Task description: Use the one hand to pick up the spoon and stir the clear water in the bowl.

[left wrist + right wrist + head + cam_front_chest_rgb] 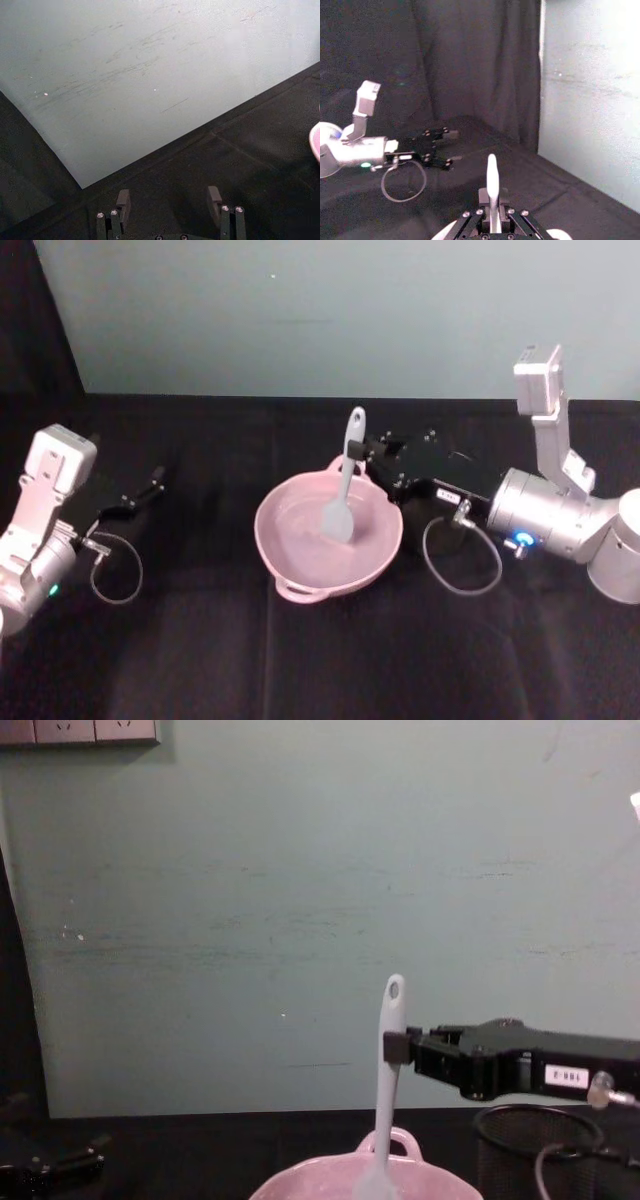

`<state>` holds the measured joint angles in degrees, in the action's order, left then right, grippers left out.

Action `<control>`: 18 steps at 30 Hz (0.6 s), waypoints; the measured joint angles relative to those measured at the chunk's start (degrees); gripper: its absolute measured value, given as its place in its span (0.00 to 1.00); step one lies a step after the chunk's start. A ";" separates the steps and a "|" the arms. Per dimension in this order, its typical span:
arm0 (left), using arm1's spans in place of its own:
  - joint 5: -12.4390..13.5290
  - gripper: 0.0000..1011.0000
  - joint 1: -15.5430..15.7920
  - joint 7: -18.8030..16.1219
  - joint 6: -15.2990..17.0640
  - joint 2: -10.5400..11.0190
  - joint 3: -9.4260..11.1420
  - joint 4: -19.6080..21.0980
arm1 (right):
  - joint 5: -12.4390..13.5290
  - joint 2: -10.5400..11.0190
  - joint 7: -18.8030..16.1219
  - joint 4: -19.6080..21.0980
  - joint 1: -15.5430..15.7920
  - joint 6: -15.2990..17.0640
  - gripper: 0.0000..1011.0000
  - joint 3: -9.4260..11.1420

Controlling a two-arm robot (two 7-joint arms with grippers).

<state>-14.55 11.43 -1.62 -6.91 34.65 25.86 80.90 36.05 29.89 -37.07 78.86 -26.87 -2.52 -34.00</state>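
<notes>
Spillage looks like the main risk: the right gripper point(352, 453) has its fingers clamped on the spoon point(346, 490) high on the handle, a little below the oval hole, so the pale head sits far from the grip, down inside the bowl point(268, 540). A wide or fast sweep, as I judge it, would knock the head against the pink wall and either slop water over the rim or shove the bowl across the black worktop point(200, 650). The slim handle could also twist between the flat fingers if the head drags. The spoon stands almost upright, its head near the bowl's middle; whether it touches the bottom I cannot tell

Just to the right of the bowl, a black wire-mesh cup point(525, 1145) stands under the arm, and a cable loop point(462, 558) hangs by the wrist; a low or broad stroke could catch either. A loop handle point(392, 1140) rises at the far rim just beside the spoon. The left gripper point(143, 496) lies parked well apart on the left, its fingers point(123, 200) spread and holding nothing
</notes>
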 joint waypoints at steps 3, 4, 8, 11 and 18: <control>0.00 1.00 0.00 0.00 0.00 0.00 0.00 0.00 | -0.02 -0.47 -0.95 0.29 0.89 0.13 0.11 -0.15; 0.00 1.00 0.00 0.00 0.00 0.00 0.00 0.00 | -0.06 -0.64 -1.15 0.32 1.00 0.20 0.11 -0.22; 0.00 1.00 0.00 0.00 0.00 0.00 0.00 0.00 | -0.66 -1.82 -1.65 0.11 1.22 0.29 0.11 -0.61; 0.00 1.00 0.00 0.00 0.00 0.00 0.00 0.00 | -1.39 -3.25 -1.73 -0.62 1.14 -0.21 0.11 -0.93; 0.00 1.00 0.00 0.00 0.00 0.00 0.00 0.00 | -4.82 -7.58 -0.35 -5.24 -0.32 -4.22 0.11 -1.28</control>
<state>-14.55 11.43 -1.62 -6.91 34.64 25.86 80.90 31.23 22.31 -37.42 73.62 -27.19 -6.75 -35.28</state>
